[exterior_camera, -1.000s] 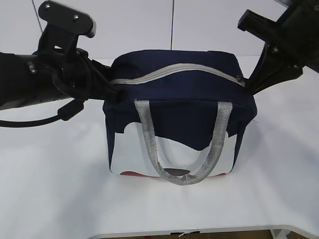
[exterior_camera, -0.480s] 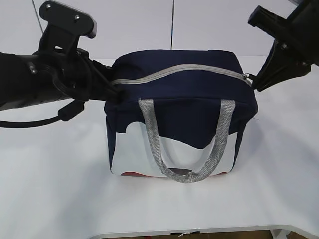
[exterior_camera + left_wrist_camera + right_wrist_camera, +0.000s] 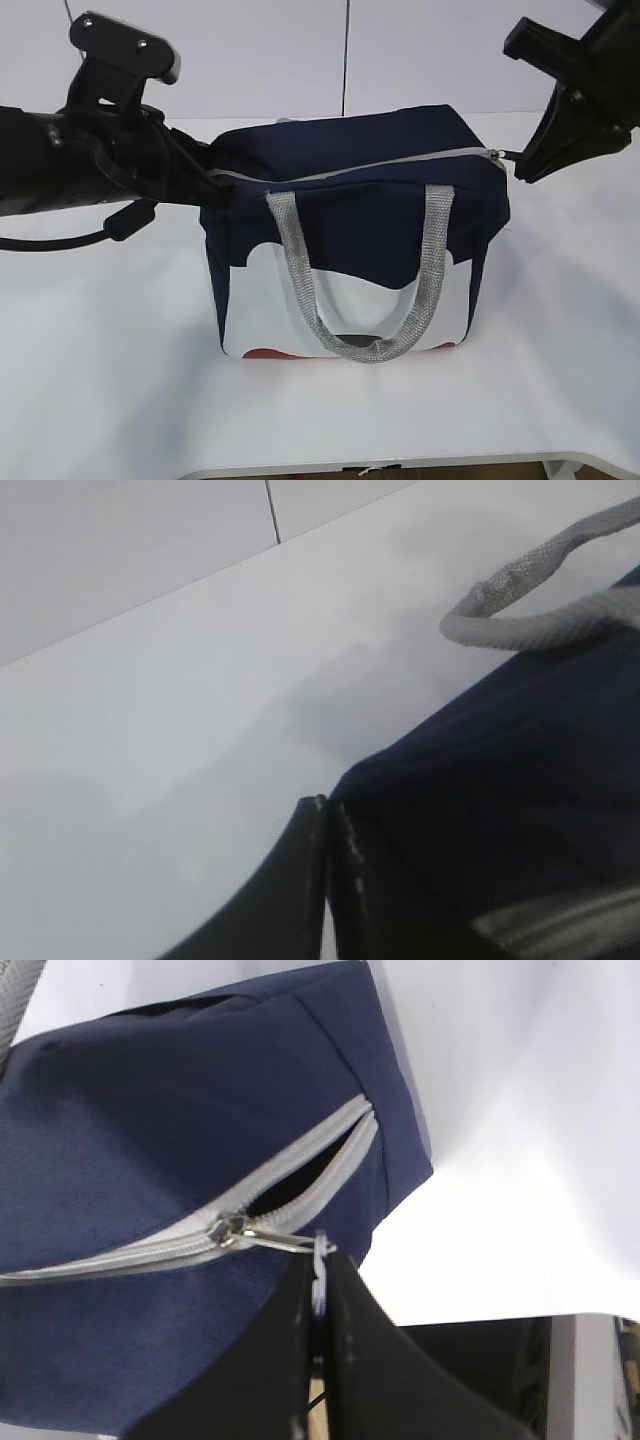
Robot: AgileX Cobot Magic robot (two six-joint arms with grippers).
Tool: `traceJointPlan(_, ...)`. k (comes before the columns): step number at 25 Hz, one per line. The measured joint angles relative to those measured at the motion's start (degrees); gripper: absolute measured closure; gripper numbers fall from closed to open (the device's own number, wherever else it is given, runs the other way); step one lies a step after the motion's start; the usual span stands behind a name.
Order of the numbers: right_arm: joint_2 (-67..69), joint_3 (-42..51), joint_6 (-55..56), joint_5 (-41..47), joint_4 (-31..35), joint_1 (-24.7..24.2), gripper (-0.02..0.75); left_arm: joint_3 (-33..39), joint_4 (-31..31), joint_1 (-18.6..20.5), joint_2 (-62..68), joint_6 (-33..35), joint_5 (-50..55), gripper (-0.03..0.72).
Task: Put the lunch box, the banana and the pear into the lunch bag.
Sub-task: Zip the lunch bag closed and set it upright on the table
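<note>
Since last frame: lunch bag (image 3: 360, 225) tilted, zipper end dragged right, small gap remaining. Right pincer (image 3: 318, 1260) pinching ring pull (image 3: 320, 1245); left pincer (image 3: 327, 825) clamped on bag's fabric edge. Mid-bench (image 3: 100, 350).

Bright, even light; left wrist view slightly soft.
</note>
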Motion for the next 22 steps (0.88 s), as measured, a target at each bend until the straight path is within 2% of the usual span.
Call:
traceJointPlan(5, 0.0, 0.0, -2.9, 0.0, -1.2, 0.0, 0.72, 0.0, 0.0, 0.2, 0.0, 0.1, 0.0, 0.715)
traceJointPlan(10, 0.0, 0.0, -4.4, 0.0, -6.0, 0.0, 0.72, 0.0, -0.1, 0.7, 0.0, 0.1, -0.4, 0.716)
traceJointPlan(18, 0.0, 0.0, -8.0, 0.0, -1.0, 0.0, 0.72, 0.0, 0.2, 0.7, -0.2, 0.1, -0.4, 0.716)
traceJointPlan(20, 0.1, 0.0, -8.0, 0.0, -0.5, 0.0, 0.72, 0.0, 2.7, 0.6, -1.9, 0.1, -0.4, 0.713)
traceJointPlan(22, 0.5, 0.0, -8.0, 0.0, 0.1, -0.1, 0.72, 0.0, 7.7, 0.0, -4.6, 0.1, -0.4, 0.706)
